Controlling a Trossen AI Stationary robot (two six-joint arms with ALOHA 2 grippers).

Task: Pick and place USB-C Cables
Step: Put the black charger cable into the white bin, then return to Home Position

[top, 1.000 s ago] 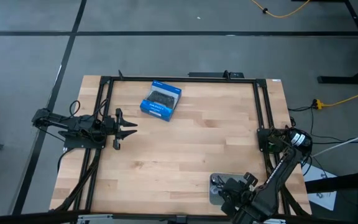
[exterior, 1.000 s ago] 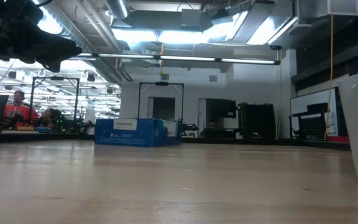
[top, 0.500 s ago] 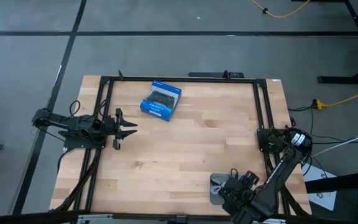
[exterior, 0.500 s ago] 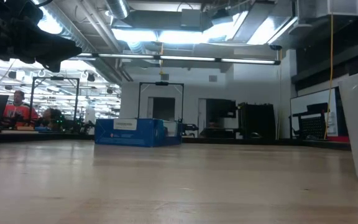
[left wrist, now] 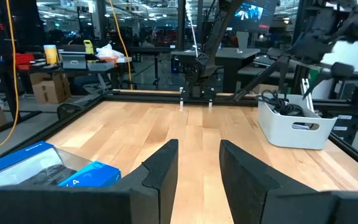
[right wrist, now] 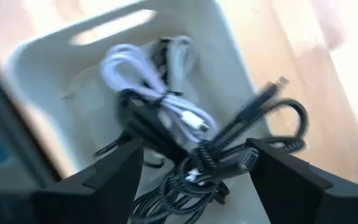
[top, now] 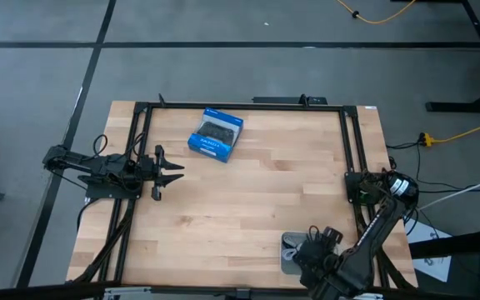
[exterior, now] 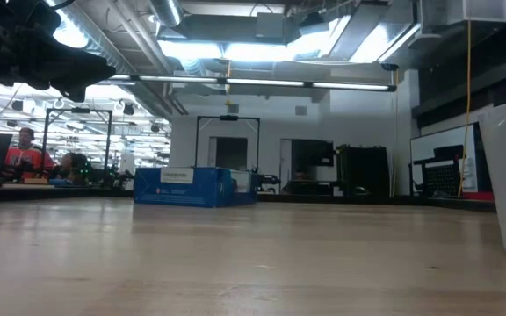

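The USB-C cables lie heaped in a white bin (right wrist: 36,62) at the table's near right. A light grey one (right wrist: 157,93) rests on the bin floor, with black ones (right wrist: 229,158) on top. My right gripper (right wrist: 196,149) hangs open above the bin (top: 287,250), a finger on either side of the topmost black cable. Whether it touches that cable, I cannot tell. My left gripper (left wrist: 197,165) waits open and empty at the table's left (top: 169,173). A blue box (top: 216,135) lies at the far side, with a black controller showing on its top.
A black frame (top: 240,105) runs along the table's far, left and right sides. The blue box (exterior: 187,186) also shows in the low view and beside my left fingers (left wrist: 48,171). The wood between box and bin (left wrist: 294,124) is bare.
My right gripper has shifted slightly over the white bin and turned a little. The left arm and the blue box have kept still.
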